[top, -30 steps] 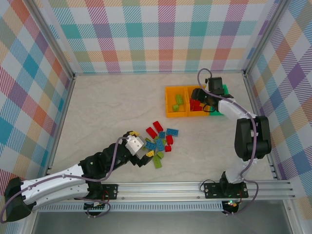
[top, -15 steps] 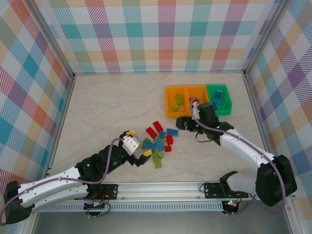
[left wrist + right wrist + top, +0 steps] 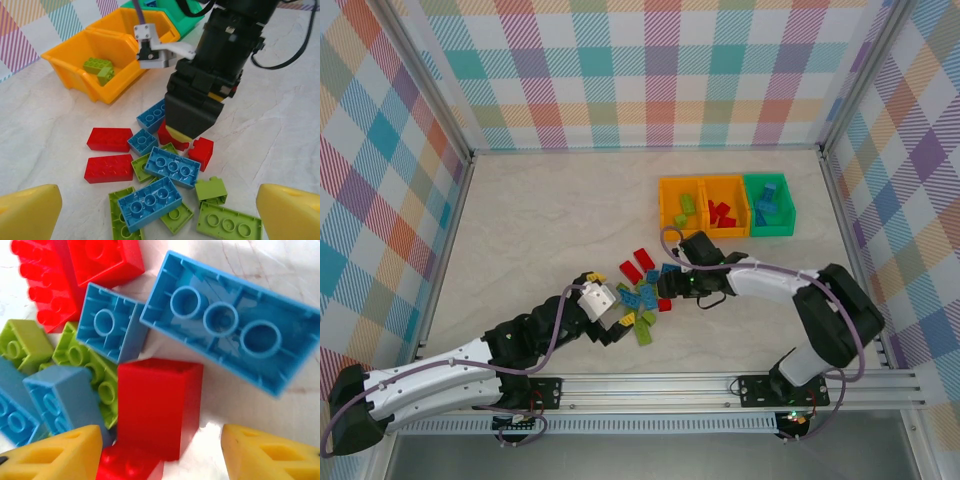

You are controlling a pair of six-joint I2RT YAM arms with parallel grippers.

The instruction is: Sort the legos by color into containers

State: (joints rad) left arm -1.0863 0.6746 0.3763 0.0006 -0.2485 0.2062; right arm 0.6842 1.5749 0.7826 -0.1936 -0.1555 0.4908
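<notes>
Reaching in low from its base at the near edge, the right arm [image 3: 770,280] lies stretched leftward across the tabletop [image 3: 550,220], wrist pitched down over the legos [image 3: 645,290]. These lie in a loose pile just in from the middle of the near edge, with red, blue and lime bricks jumbled and touching.

The right gripper [image 3: 670,283] points down into the pile's right side. In its wrist view the right gripper [image 3: 162,455] stands part-way apart, straddling a red brick [image 3: 157,407]. Bare table shows between that brick and one finger, while the other finger sits close against it – whether it touches cannot be told. Nothing is lifted.

The left arm [image 3: 470,360] runs from the near left corner up and rightward, bent at the elbow, its wrist aimed at the pile's near-left side. The left gripper [image 3: 608,300] is spread fully wide and holds nothing – its wrist view shows the left gripper [image 3: 160,212] with both yellow tips well apart, above the nearest bricks.

Three bins sit side by side, touching, toward the far right corner. The left orange bin [image 3: 663,210] holds lime bricks, the middle orange bin [image 3: 725,180] red ones, and the green bin [image 3: 772,231] blue ones.
</notes>
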